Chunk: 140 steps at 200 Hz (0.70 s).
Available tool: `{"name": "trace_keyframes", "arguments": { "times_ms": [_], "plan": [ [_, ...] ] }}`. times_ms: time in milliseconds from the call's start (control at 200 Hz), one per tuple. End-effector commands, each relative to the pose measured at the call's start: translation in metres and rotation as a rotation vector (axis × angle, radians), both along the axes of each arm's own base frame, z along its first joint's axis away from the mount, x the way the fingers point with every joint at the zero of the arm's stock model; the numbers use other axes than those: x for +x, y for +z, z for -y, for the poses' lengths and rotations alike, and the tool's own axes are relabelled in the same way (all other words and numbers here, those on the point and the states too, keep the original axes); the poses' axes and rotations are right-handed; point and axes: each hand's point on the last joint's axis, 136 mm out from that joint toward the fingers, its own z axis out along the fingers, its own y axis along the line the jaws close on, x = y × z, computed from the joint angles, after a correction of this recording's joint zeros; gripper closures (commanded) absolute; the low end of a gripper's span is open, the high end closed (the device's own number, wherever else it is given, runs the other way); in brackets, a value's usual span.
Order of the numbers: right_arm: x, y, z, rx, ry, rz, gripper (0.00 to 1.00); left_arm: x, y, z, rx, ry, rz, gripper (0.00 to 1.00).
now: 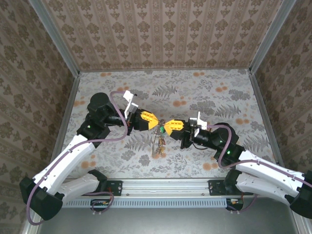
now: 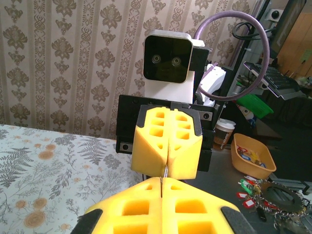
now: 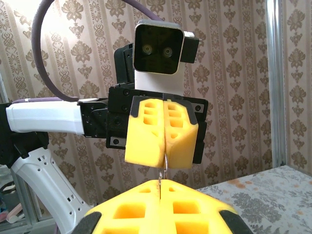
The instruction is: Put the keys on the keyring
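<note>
Left gripper [image 1: 155, 124] has its yellow fingers [image 2: 131, 209] pressed together. Seen from its own wrist, a thin wire [image 2: 165, 171] runs out of the seam between them and straight into the seam of the right gripper [image 1: 166, 127], whose fingers are shut just as tight. Both pinch that wire, which is part of the keyring [image 1: 159, 142]. The two grippers meet tip to tip, raised above the middle of the table [image 1: 219, 92]. The keyring hangs beneath the meeting point, with a green key [image 1: 160, 130] just under the fingertips and a clump of trinkets [image 1: 158, 148] lower on the loop. I cannot tell those pieces apart, nor whether the lowest one touches the cloth. Beyond the table edge, in the left wrist view, an orange tray [image 2: 247, 168] holds coloured bits, and a paper cup [image 2: 223, 134] stands just beside it.
</note>
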Motion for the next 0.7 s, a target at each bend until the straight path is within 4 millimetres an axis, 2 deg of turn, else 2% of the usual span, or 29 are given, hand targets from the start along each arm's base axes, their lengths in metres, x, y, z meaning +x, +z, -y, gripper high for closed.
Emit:
{"name": "trace_keyframes", "arguments": {
  "times_ms": [0, 695],
  "plan": [
    [-0.0038, 0.011, 0.0052, 0.046, -0.005, 0.034, 1.0, -0.0076, 0.0116, -0.005, -0.032, -0.019, 0.042, 1.0],
    [0.0007, 0.0071, 0.002, 0.052, -0.01, 0.021, 1.0, -0.0094, 0.0137, -0.0052, -0.036, -0.024, 0.05, 1.0]
  ]
}}
